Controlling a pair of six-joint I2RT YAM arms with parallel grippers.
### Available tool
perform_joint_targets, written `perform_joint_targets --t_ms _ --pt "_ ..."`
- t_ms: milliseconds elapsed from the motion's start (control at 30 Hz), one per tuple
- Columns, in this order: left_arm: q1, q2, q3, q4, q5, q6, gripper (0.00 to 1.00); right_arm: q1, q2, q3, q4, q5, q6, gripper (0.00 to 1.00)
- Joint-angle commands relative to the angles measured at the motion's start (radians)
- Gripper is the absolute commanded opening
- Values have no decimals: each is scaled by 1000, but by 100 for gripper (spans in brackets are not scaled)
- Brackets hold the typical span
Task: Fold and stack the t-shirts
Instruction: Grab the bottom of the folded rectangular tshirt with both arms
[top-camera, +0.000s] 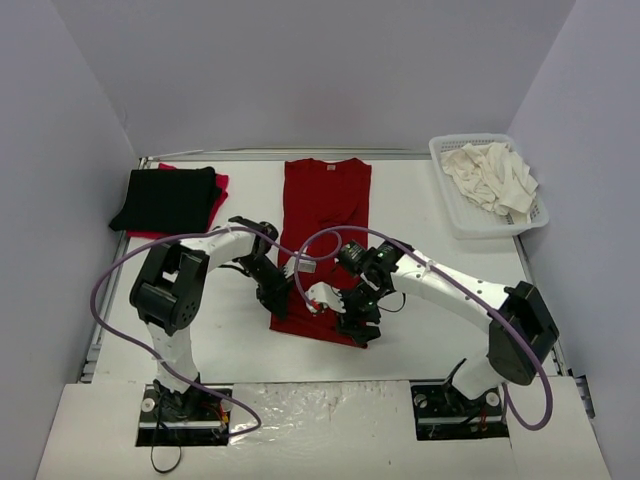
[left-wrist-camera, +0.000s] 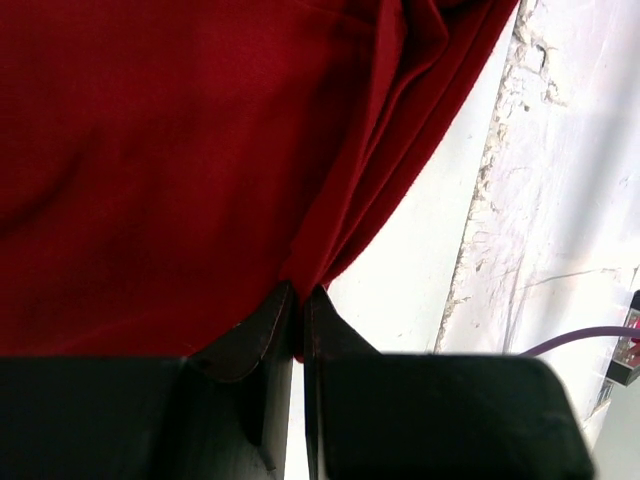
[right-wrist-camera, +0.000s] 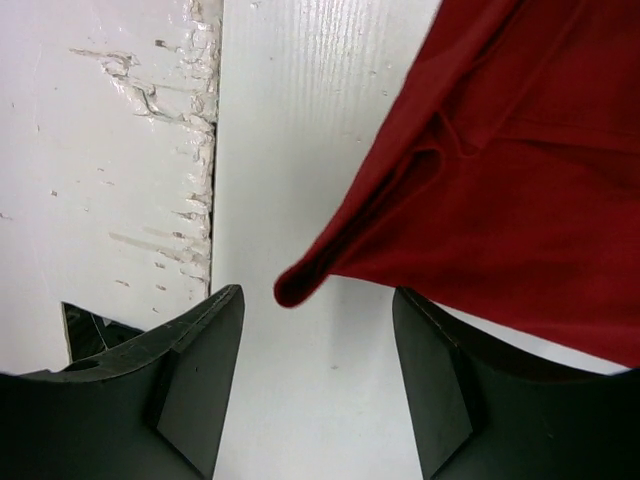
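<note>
L gripper (left-wrist-camera: 298, 298) pinches dark red t-shirt (left-wrist-camera: 150, 150) hem; R gripper (right-wrist-camera: 318, 292) jaws spread w/ corner between, untouched.

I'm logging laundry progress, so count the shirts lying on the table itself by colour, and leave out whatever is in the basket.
Dark red shirt: 1
Black shirt: 1
Bright red shirt, under the black one: 1
Total: 3

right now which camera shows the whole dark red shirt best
Top external: the dark red shirt shows full length, collar far, hem near. Left wrist shows only a hem fold pinched in the shut left tool; right wrist shows one loose corner by the open right tool.
</note>
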Motion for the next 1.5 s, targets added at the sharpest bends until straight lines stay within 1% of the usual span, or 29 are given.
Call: perform_joint_targets --t_ms 0,233,333,500,633,833,967,1067,1133,1167,1233,1267,1467 --pt "27 -18 42 -18 54 3 2 27 37 25 -61 23 -8 57" --pt "45 -21 42 -24 76 9 2 42 66 6 -37 37 3 57" --pt "47 -22 42 -25 76 10 2 42 76 -12 -8 66 12 56" --pt "47 -27 40 -31 77 19 2 39 89 -17 25 118 29 52" --pt "47 -33 36 -31 77 24 2 24 86 -18 51 173 46 50" --pt "47 -33 36 -41 76 27 2 22 108 -35 49 178 57 43" --pt "47 -36 34 -41 76 29 2 22 137 -43 48 182 66 40" --pt "48 -41 31 -42 76 32 2 25 161 -47 35 175 77 35" --pt "50 -42 30 -42 77 30 2 28 166 -49 28 159 66 24" --pt "53 -42 30 -44 76 30 2 30 162 -47 28 161 64 12" --pt "53 -42 30 -45 76 32 2 30 155 -44 26 159 66 1" --pt "53 -42 28 -47 76 32 2 30 154 -40 26 162 66 0" --pt "53 -55 22 -50 81 36 2 22 135 -15 25 199 93 0"
